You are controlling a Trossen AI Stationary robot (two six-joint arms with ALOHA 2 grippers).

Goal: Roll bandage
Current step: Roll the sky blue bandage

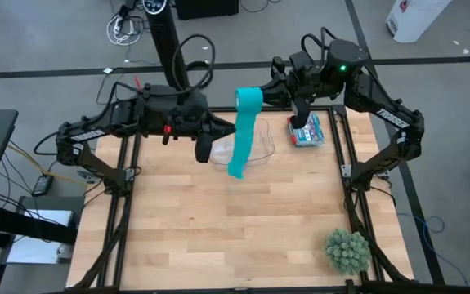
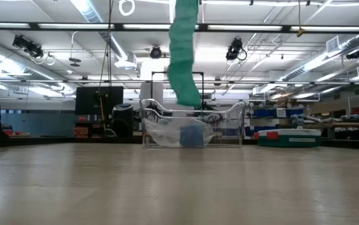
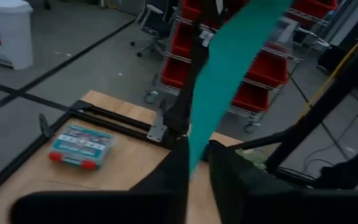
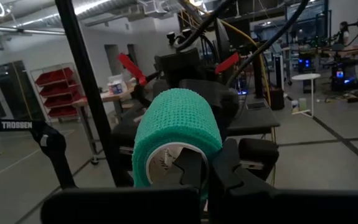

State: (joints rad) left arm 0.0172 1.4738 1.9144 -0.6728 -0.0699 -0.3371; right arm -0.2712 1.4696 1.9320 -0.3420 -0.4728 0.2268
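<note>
The teal bandage is a roll (image 1: 248, 98) with a long ribbon (image 1: 241, 139) hanging down from it. My right gripper (image 4: 208, 171) is shut on the roll, high above the table's far middle. The ribbon's free end (image 2: 188, 99) hangs over a clear plastic container (image 2: 229, 125) without touching it. My left gripper (image 3: 196, 171) comes level from the table's left and stands open, one finger on either side of the hanging ribbon (image 3: 228, 68). I cannot tell whether they touch it. Both grippers are above the top of the low view. My right gripper holds the roll at its open end, by the wall (image 4: 208, 146) beside the white core (image 4: 163, 163). One finger (image 4: 188, 167) seems to sit inside the hollow core and the other (image 4: 231, 165) outside. The fingers come about level from the table's right. The roll is lifted clear, its ribbon hanging slack below.
A blue roll (image 2: 191, 134) lies inside the clear container (image 1: 255, 147). A teal and red box (image 1: 306, 131) sits at the far right of the table, and a green spiky ball (image 1: 347, 250) at the near right corner. The bare wooden top (image 1: 218, 229) stretches toward the near edge.
</note>
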